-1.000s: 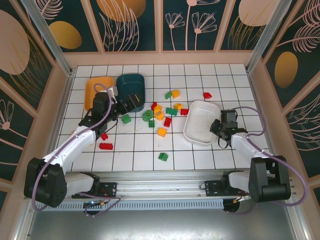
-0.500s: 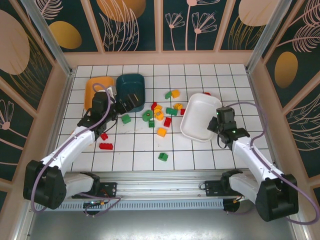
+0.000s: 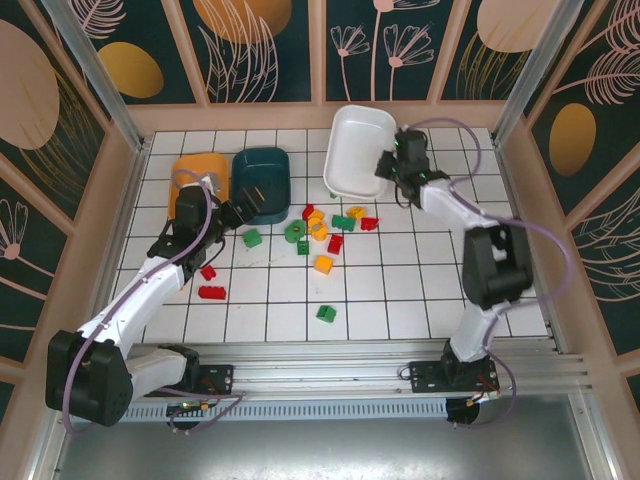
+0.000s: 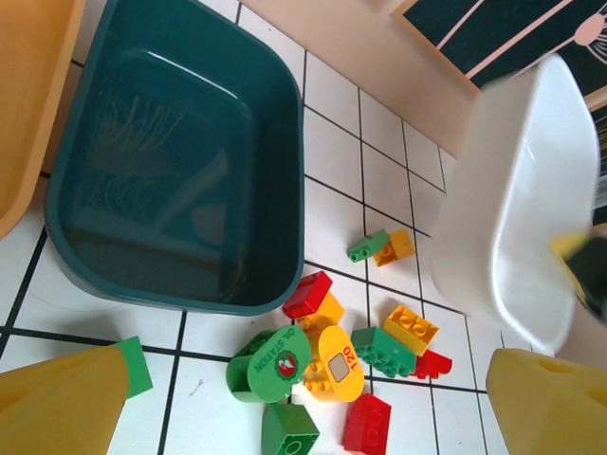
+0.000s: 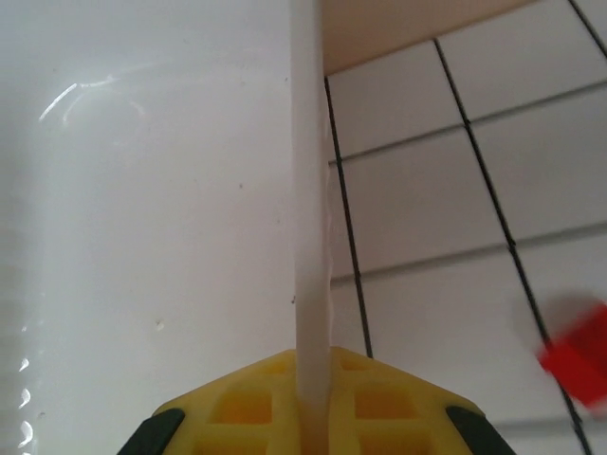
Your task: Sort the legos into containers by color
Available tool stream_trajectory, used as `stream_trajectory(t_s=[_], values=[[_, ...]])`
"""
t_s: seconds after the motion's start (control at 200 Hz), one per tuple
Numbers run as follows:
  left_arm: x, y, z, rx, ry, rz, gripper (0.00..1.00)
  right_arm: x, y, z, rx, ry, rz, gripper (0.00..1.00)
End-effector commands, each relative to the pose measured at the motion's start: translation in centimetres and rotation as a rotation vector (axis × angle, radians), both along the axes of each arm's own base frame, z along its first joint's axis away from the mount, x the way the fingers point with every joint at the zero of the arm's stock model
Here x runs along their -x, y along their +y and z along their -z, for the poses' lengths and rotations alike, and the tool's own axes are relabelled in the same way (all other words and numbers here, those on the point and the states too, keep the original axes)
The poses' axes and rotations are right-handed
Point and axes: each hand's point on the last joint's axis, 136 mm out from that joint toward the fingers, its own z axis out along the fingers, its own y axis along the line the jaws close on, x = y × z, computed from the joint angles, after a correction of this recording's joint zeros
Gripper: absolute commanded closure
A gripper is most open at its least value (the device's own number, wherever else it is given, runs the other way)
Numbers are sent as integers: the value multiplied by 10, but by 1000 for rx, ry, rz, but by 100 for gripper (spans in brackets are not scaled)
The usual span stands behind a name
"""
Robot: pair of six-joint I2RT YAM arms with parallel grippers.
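White tiled table inside patterned walls. At far left, the orange tray and teal tray are sitting side by side. The left gripper is hovering just in front of the teal tray, fingers spread wide, holding nothing. The bricks are lying scattered mid-table, immediately to its right, a green brick closest; this arm is judged the nearer one. Farther right, the right gripper is clamping the rim of the white tray, holding it tilted near the back wall, beyond the bricks.
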Motion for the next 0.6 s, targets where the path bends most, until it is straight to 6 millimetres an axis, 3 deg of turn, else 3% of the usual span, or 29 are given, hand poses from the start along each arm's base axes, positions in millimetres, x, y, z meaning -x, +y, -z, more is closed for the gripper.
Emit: stream_trajectory(t_s=[0.0,0.185,0.31,0.46,0.591], values=[[5,5,13,-22,39,0,3,-43,27,-2,5,-38,-58,100],[4,8,14,-24,48,1,3,-91,53,30,61,-5,-88,100],[1,5,13,-14,55,12,4,-107,67,59,83,45,-124,100],[-2,2,11,-6,60,18,5,-91,86,81,139,106,-171,100],[-4,2,9,-3,57,19,5,-69,85,89,185,165,-166,100]])
